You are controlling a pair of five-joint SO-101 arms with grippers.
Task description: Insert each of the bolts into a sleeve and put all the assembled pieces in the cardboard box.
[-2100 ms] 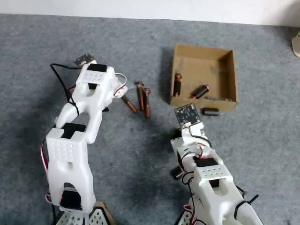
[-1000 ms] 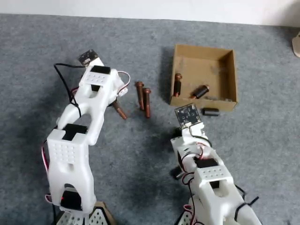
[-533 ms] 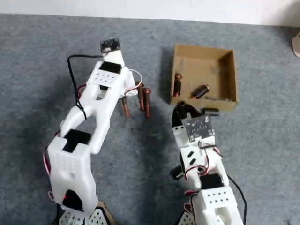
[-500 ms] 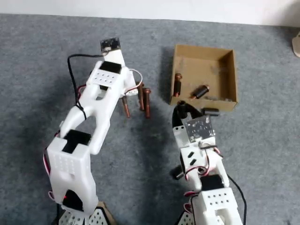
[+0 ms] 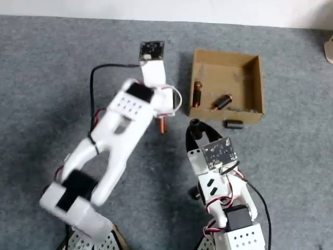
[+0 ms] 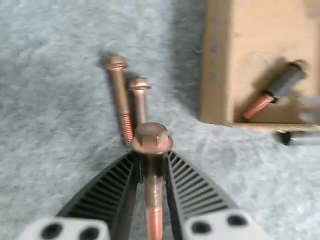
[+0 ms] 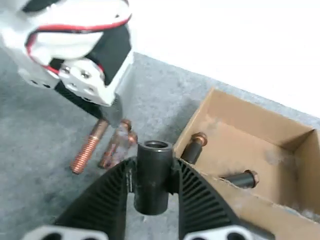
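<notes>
My left gripper (image 6: 152, 162) is shut on a copper bolt (image 6: 151, 140), hex head pointing away from the wrist. Two more bolts (image 6: 120, 97) lie side by side on the grey carpet just beyond it. My right gripper (image 7: 154, 172) is shut on a black sleeve (image 7: 154, 175), held upright with its bore facing up. In the high view this gripper (image 5: 196, 129) sits in front of the cardboard box's (image 5: 226, 54) near-left corner, close to the left arm (image 5: 135, 104). A bolt's threaded end (image 5: 162, 124) pokes out beneath that arm. Two assembled pieces (image 5: 197, 94) (image 5: 222, 101) lie in the box.
A loose black sleeve (image 5: 233, 124) lies on the carpet against the box's front wall. The left arm's cable (image 5: 104, 70) loops over the carpet left of the box. A white wall (image 5: 156, 8) borders the far edge of the carpet.
The left arm took one of three bolts off the carpet and swung right towards the box. The right arm lifted the sleeve, its gripper staying near the box's front-left corner.
</notes>
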